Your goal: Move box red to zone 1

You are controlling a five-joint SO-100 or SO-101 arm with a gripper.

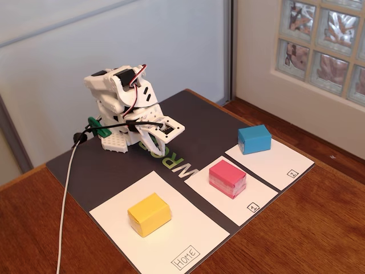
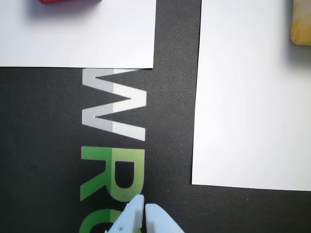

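Note:
The red box (image 1: 227, 177) rests on zone 1 (image 1: 246, 200), the white panel with a boxed "1" in its corner. In the wrist view only a sliver of the red box (image 2: 69, 1) shows at the top edge, on that same panel (image 2: 77, 39). My gripper (image 1: 171, 132) is folded back near the arm's base, well away from the box. Its pale fingertips (image 2: 144, 208) sit together at the bottom of the wrist view, above the dark mat's lettering, shut with nothing between them.
A yellow block (image 1: 149, 213) stands on the large HOME panel (image 1: 188, 254). A blue block (image 1: 254, 139) sits on the narrow panel marked "2" (image 1: 288, 165). All panels lie on a dark mat (image 1: 102, 171) on a wooden table. A white cable (image 1: 65, 194) trails off the mat's left.

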